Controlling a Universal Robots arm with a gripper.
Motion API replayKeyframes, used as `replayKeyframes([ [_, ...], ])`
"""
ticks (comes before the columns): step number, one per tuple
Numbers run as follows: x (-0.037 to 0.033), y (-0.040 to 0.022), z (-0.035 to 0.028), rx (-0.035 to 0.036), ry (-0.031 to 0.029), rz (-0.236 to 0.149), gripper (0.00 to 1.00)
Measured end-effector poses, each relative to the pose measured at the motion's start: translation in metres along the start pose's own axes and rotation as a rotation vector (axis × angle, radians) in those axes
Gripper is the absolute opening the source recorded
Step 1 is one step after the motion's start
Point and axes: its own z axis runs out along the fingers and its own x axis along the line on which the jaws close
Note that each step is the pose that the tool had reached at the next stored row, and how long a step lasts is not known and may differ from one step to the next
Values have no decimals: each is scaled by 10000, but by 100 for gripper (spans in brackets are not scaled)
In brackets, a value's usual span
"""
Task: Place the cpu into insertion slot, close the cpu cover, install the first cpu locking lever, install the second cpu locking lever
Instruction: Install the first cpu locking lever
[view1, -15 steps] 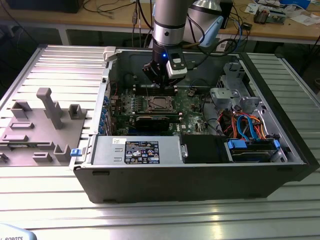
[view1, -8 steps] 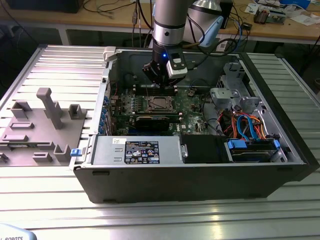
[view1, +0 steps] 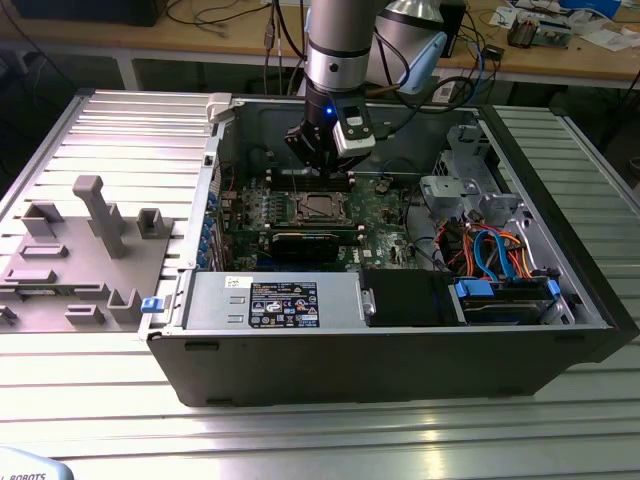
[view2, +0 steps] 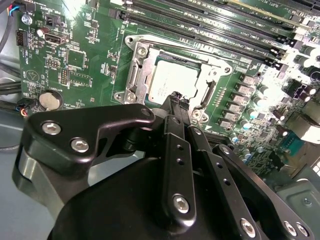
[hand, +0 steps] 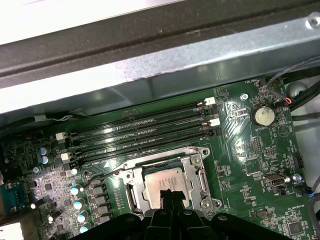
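The cpu (view2: 170, 82) lies flat in the insertion slot (view2: 134, 75), its silver-grey top facing up. The cpu cover (view2: 212, 75) lies down around it, and the chip shows through its square opening. In the first wrist view the cpu (hand: 167, 180) sits inside the cover frame (hand: 197, 172), and a thin wire lever (hand: 102, 175) runs out from the socket's side. My gripper (view2: 175, 97) hangs just above the chip's edge with its black fingers (hand: 170, 195) pressed together and nothing between them. In the exterior view the gripper (view1: 322, 176) hovers over the socket (view1: 318, 207).
The green motherboard (view1: 385, 205) lies inside an open computer case (view1: 400, 350). Long black memory slots (hand: 145, 127) run beside the socket. A power supply (view1: 270, 300), blue cables (view1: 495, 250) and a drive cage (view1: 460, 190) crowd the case. A grey fixture (view1: 80, 250) stands at the exterior view's left.
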Motion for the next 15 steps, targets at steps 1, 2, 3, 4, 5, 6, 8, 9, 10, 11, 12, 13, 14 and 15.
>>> replayKeyframes([
  [1,0,0,0,0,0,-7,11],
  [2,0,0,0,0,0,-20,11],
  [3,0,0,0,0,0,-32,11],
  [4,0,0,0,1,0,-42,11],
  [5,0,0,0,0,-1,-53,11],
  [6,0,0,0,1,0,-59,11],
  [8,0,0,0,0,0,-74,11],
  [9,0,0,0,0,-1,-83,11],
  [10,0,0,0,1,-1,-89,11],
  [11,0,0,0,1,-1,-96,11],
  [12,0,0,0,1,-1,-102,11],
  [13,0,0,0,1,-1,-111,11],
  [14,0,0,0,0,-1,-117,11],
  [15,0,0,0,1,-1,-130,11],
])
